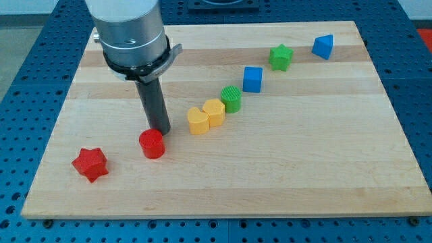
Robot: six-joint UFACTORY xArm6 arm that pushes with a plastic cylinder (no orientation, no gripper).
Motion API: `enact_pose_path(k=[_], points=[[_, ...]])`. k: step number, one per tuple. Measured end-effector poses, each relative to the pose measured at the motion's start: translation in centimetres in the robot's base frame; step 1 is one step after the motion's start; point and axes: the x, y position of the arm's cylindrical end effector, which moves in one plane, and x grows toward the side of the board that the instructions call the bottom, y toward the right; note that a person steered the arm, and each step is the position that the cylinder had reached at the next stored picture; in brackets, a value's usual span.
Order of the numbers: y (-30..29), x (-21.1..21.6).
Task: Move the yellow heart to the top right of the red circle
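The red circle (152, 144) lies at the lower left of the wooden board (304, 169). Two yellow blocks stand touching each other to its upper right. The left one (198, 121) looks like the heart and the right one (214, 112) like a hexagon, but their shapes are hard to make out. My tip (160, 129) is just above the red circle's upper right edge, close to it or touching. It is a short gap left of the yellow pair.
A green round block (231, 98) touches the right yellow block. Further up right stand a blue cube (252, 79), a green star (281, 57) and a blue triangle (323, 46). A red star (90, 164) lies at the lower left.
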Motion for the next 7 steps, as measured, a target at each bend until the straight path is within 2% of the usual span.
enact_pose_path(k=[2, 3, 5, 7], points=[[-4.7, 0.0], [-4.2, -0.5], [3.1, -1.0], [3.3, 2.9]])
